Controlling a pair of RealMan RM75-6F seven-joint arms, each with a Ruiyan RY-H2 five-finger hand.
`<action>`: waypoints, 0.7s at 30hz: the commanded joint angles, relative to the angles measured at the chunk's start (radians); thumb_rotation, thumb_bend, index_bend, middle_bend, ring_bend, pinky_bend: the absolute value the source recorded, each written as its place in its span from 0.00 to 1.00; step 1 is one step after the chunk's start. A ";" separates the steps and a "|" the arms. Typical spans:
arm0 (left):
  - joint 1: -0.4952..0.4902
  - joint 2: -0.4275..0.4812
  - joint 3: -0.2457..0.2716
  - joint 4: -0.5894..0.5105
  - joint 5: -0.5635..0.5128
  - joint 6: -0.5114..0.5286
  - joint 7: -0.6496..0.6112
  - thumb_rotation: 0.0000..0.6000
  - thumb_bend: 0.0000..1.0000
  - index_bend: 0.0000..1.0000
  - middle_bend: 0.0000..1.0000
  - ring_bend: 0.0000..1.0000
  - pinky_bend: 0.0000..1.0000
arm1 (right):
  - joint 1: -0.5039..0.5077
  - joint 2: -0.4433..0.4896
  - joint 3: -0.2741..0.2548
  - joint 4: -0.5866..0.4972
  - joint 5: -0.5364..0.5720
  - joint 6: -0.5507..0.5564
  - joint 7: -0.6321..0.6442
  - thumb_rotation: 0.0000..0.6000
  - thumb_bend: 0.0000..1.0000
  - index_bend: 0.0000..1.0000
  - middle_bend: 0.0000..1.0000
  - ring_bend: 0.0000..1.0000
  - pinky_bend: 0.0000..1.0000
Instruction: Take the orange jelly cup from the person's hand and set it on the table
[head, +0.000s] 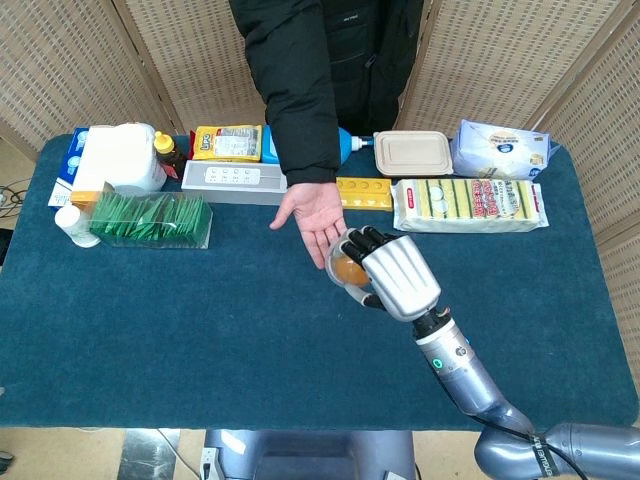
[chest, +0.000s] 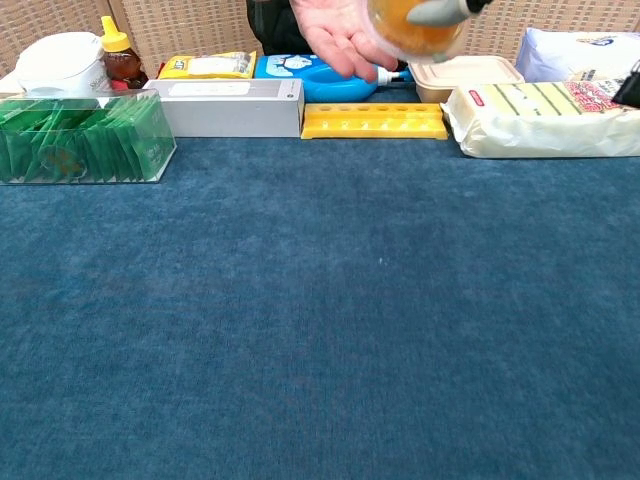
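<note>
- Right hand (head: 392, 274) above the table (head: 200, 320), fingers wrapped around the orange jelly cup (head: 349, 269)
- Cup held in the air, just beside the person's hand (head: 312, 215), open palm up
- Cup at the top edge in the chest view, clear of the cloth
- Yellow tray (head: 366, 192) and sponge pack (head: 468, 204) behind
- Left hand out of both views

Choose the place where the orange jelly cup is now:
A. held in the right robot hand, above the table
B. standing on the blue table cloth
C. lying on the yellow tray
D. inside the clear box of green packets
A: the right robot hand grips the orange jelly cup in the air beside the person's open palm.
</note>
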 joint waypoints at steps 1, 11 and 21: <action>-0.001 0.000 0.000 -0.002 -0.002 -0.002 0.005 1.00 0.07 0.00 0.00 0.00 0.07 | 0.003 -0.007 -0.033 0.030 -0.058 -0.034 0.014 1.00 0.51 0.52 0.50 0.51 0.69; -0.006 0.000 -0.001 -0.007 -0.003 -0.012 0.014 1.00 0.07 0.00 0.00 0.00 0.07 | 0.028 -0.134 -0.097 0.168 -0.133 -0.114 -0.044 1.00 0.52 0.52 0.51 0.51 0.69; -0.009 0.004 -0.002 0.002 -0.009 -0.018 -0.004 1.00 0.07 0.00 0.00 0.00 0.07 | 0.033 -0.296 -0.090 0.362 -0.030 -0.179 -0.071 1.00 0.52 0.52 0.51 0.51 0.69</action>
